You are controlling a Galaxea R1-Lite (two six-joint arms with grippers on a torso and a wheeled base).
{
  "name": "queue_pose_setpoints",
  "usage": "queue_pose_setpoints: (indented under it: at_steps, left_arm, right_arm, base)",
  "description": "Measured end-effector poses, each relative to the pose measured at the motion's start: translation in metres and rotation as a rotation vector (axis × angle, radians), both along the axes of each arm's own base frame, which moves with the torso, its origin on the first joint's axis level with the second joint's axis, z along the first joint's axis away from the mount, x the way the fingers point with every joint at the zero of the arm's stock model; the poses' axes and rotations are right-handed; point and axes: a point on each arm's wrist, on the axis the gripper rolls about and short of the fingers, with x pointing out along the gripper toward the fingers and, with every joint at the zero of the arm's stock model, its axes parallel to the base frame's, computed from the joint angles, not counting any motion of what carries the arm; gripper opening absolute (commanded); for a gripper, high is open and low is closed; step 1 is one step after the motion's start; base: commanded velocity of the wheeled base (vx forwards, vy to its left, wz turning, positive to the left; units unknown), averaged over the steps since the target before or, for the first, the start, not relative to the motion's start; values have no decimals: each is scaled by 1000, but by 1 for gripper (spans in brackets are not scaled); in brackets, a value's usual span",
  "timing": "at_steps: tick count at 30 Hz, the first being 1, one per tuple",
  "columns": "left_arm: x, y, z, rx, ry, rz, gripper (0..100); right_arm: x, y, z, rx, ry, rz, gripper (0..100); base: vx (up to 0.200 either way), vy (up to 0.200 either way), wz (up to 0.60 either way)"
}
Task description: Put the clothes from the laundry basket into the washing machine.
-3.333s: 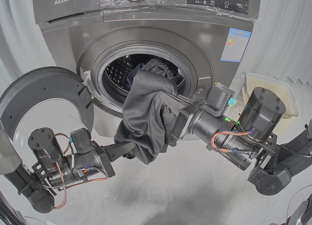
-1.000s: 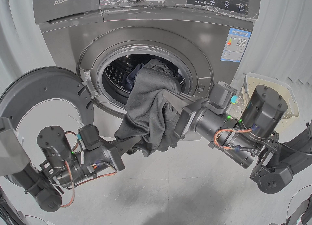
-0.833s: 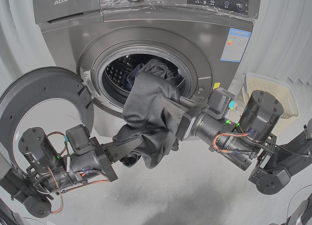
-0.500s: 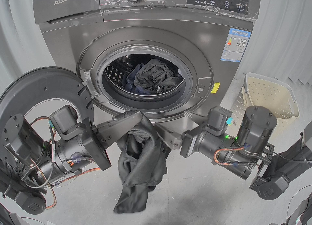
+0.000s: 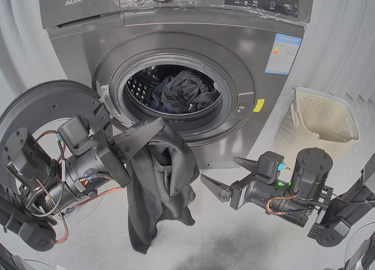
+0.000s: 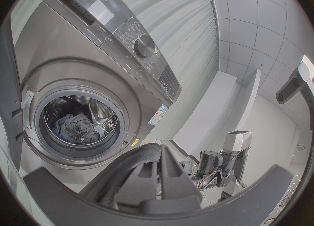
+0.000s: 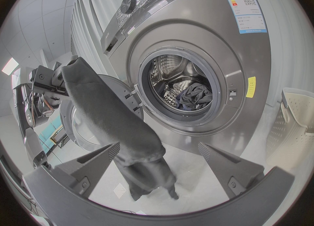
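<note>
A dark grey garment [image 5: 164, 181] hangs from my left gripper [image 5: 158, 122], which is shut on its top fold just below the washing machine's [image 5: 175, 36] open drum mouth. Its lower end reaches close to the floor. The left wrist view has the cloth [image 6: 130, 164] pinched at the left gripper [image 6: 160, 153]. My right gripper [image 5: 218, 168] stands open and holds nothing, low and to the right of the garment. From the right wrist, the garment [image 7: 108, 115] hangs ahead of the right gripper [image 7: 157, 147]. Dark clothes [image 5: 183, 93] lie inside the drum.
The round machine door [image 5: 47, 103] is swung open at the left, behind my left arm. A cream perforated laundry basket [image 5: 324, 122] stands on the floor right of the machine, with no clothes visible inside. Grey floor lies in front.
The garment came away from the drum mouth and now hangs free from the left gripper. The right gripper let go, opened, and dropped back and lower to the right.
</note>
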Motion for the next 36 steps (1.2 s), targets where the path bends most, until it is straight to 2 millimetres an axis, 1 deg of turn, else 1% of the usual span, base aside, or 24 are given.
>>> queue_pose_setpoints:
  at_steps: [11,15,19,24,28,32,36]
  left_arm:
    - [3,1,-1,3,3,12,0]
    - [9,4,-2,5,3,36,0]
    - [18,5,-3,-2,8,91,0]
    - [27,3,-4,-9,15,131,0]
    - [30,1,-6,-9,20,138,0]
    - [32,-1,-6,-9,22,138,0]
    - [33,-2,-7,-7,24,138,0]
  right_arm:
    - [0,-5,-2,-11,4,-11,100]
    - [0,-5,-2,-11,2,-9,100]
    - [-2,-2,1,-2,-13,15,100]
    - [-7,6,12,70,-91,80,100]
    - [-10,16,14,89,-123,124,100]
    - [-10,29,18,105,-141,151,100]
    - [-4,42,27,134,-169,165,100]
  base:
    - [0,0,0]
    - [0,0,0]
    - [0,0,0]
    - [0,0,0]
    - [0,0,0]
    - [0,0,0]
    - [0,0,0]
